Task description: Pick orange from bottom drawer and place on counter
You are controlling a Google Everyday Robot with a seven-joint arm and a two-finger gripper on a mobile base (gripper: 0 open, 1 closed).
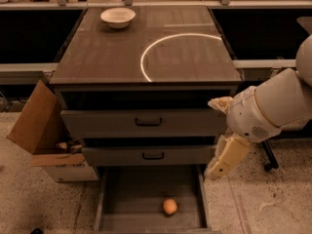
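The orange [169, 206] lies on the flat floor of the open bottom drawer [126, 199], right of its middle and near the front. The counter [112, 52] is the glossy dark top of the cabinet, with a bright white arc mark [161, 45]. My gripper [218, 168] hangs from the white arm [278, 104] at the cabinet's right side. It is beside the right end of the middle drawer, just above the bottom drawer's right wall, up and to the right of the orange and apart from it. It holds nothing that I can see.
A white bowl [118, 17] stands at the counter's back left. Two shallower drawers with black handles [148, 122] stick out a little above the bottom drawer. An open cardboard box [41, 130] sits on the floor at the left. A black chair base [268, 157] is at the right.
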